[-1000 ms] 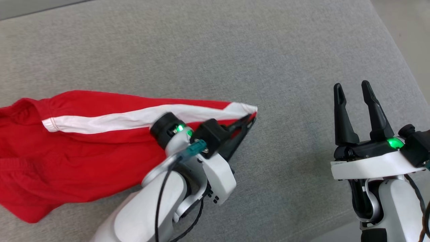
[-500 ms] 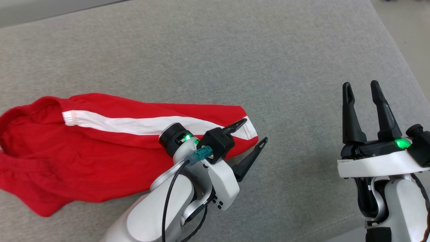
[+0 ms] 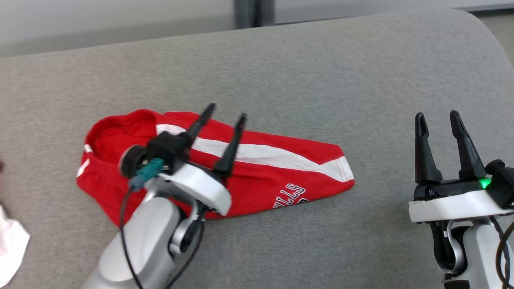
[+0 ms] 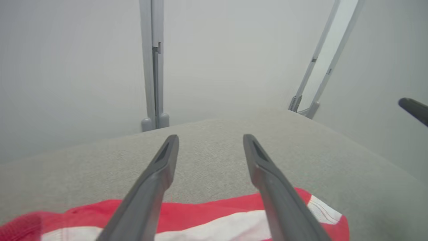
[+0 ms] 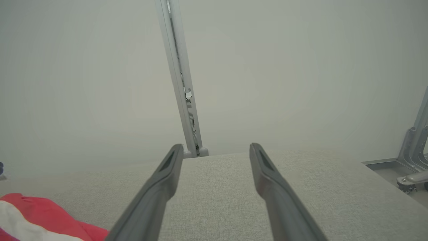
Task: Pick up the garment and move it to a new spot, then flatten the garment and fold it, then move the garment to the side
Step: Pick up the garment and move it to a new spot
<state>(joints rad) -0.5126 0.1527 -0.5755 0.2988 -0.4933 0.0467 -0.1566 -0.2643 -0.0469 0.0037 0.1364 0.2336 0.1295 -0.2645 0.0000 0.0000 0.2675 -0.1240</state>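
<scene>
Grey woven fabric covers a broad cushion with rounded corners, set against a pale wall. From the head view, the garment, a pair of red shorts with a white side stripe and white lettering near one leg hem, lies crumpled but roughly lengthwise on the left half of the cushion. The left gripper shows over the waist end of the shorts, its two dark fingers spread apart with nothing between them. The right gripper stands well apart from the shorts at the lower right, fingers likewise released and empty, a green light glowing at its base. A pale scrap sits at the lower left edge; what it is cannot be told.

From the left wrist view, the left gripper points across the bare cushion toward a grey post, jaws wide. The shorts lie beneath the fingers at the bottom edge, stripe showing. A dark fingertip of the other arm shows at the right edge.

From the right wrist view, the right gripper is spread wide over bare cushion, holding nothing. A corner of the shorts shows at the lower left, and a metal frame stands at the right.
</scene>
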